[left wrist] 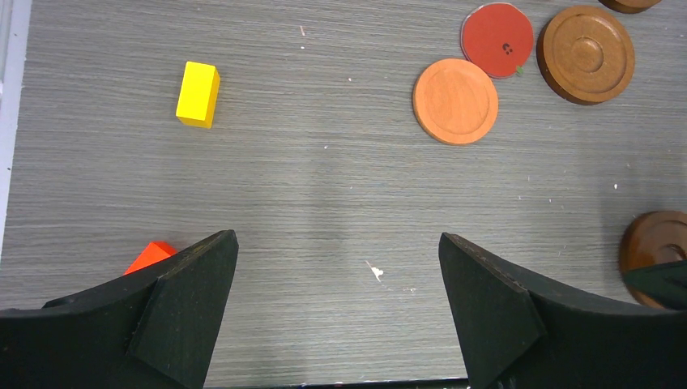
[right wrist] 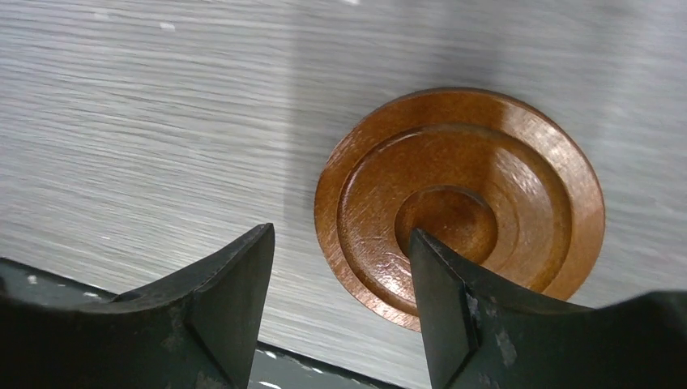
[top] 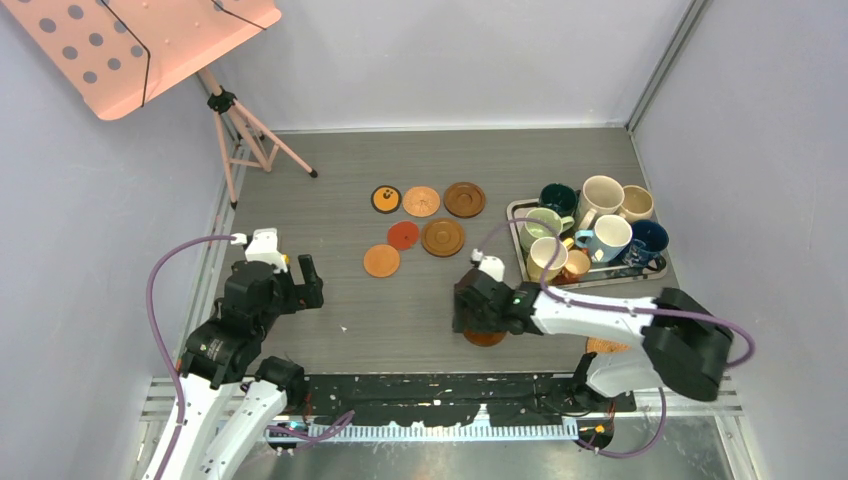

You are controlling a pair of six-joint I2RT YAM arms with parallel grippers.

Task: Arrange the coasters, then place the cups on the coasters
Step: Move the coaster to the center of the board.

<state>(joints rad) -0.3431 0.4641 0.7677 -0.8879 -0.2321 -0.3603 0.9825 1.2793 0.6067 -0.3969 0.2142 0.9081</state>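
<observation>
Six coasters lie mid-table, among them a black-and-orange one (top: 386,199), a red one (top: 403,235) and an orange one (top: 381,260). Another brown ringed coaster (right wrist: 486,186) lies by the front edge (top: 486,339). My right gripper (right wrist: 340,235) hangs open low over it, one fingertip over its centre, the other over bare table beside its rim. Several cups stand packed in the metal tray (top: 517,213), such as the cream cup (top: 601,196) and the navy cup (top: 648,240). Over bare table at the left, my left gripper (left wrist: 339,243) is wide open and holds nothing.
A yellow block (left wrist: 198,94) and an orange-red block (left wrist: 150,255) lie near the left gripper. A wicker disc (top: 605,346) shows behind the right arm at the front. A pink perforated stand on a tripod (top: 240,125) occupies the far left corner. Walls close three sides.
</observation>
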